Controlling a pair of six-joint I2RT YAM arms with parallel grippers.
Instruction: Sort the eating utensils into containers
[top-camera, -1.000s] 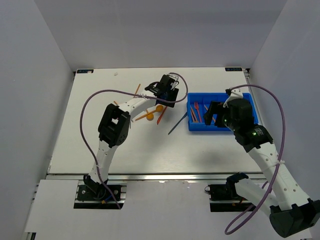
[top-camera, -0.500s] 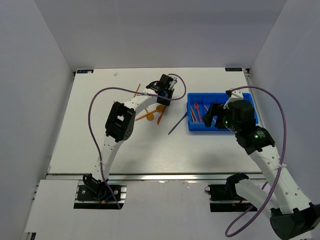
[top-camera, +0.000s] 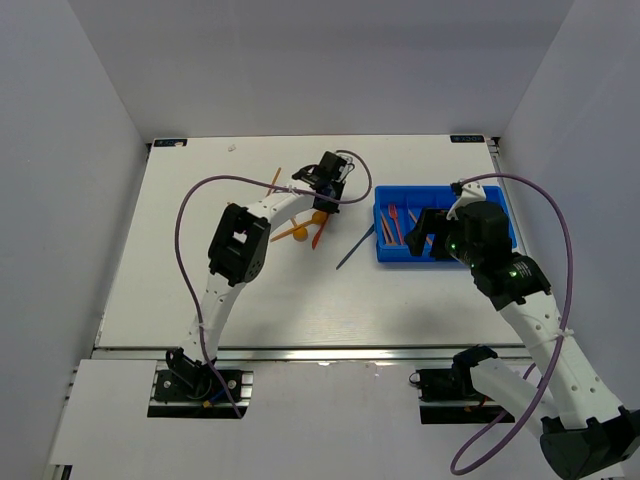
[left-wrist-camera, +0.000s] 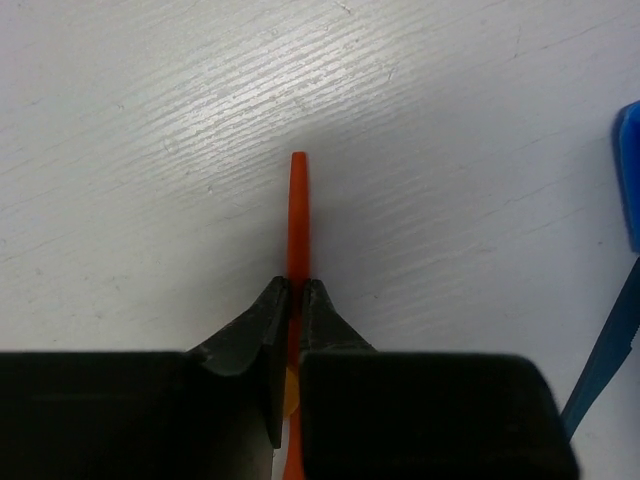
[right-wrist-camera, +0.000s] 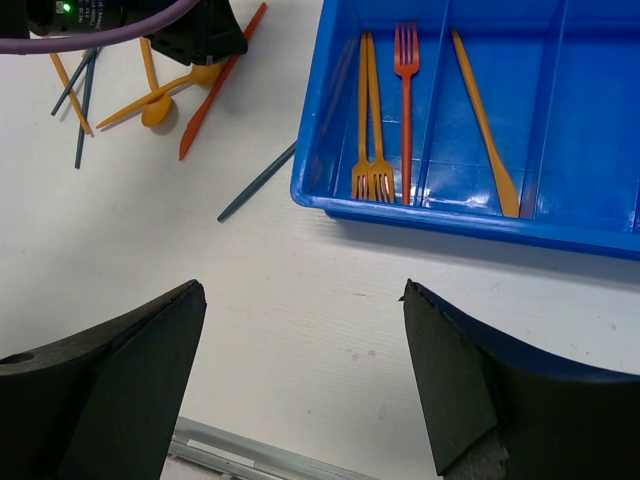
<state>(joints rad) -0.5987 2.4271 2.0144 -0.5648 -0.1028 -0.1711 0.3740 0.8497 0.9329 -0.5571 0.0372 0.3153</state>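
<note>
My left gripper (left-wrist-camera: 296, 285) is shut on a thin red utensil (left-wrist-camera: 297, 205), whose tip sticks out past the fingertips just above the white table. In the top view this gripper (top-camera: 328, 187) sits left of the blue tray (top-camera: 400, 258), over a cluster of loose utensils: the red one (top-camera: 321, 231), an orange spoon (top-camera: 297, 232) and a dark blue stick (top-camera: 355, 247). My right gripper (right-wrist-camera: 302, 290) hangs open over bare table in front of the tray (right-wrist-camera: 450, 222). The tray holds two orange forks (right-wrist-camera: 370, 110), a red fork (right-wrist-camera: 405, 100) and an orange knife-like piece (right-wrist-camera: 483, 120).
More loose pieces lie left of the left gripper: orange spoons (right-wrist-camera: 160, 105) and dark and orange sticks (right-wrist-camera: 82, 100). An orange stick (top-camera: 274, 180) lies further back. The tray's corner (left-wrist-camera: 630, 170) shows at the right edge of the left wrist view. Purple cables loop over both arms.
My left gripper has closed on the red utensil and settled lower over the cluster. The right arm has hardly moved and stays open.
</note>
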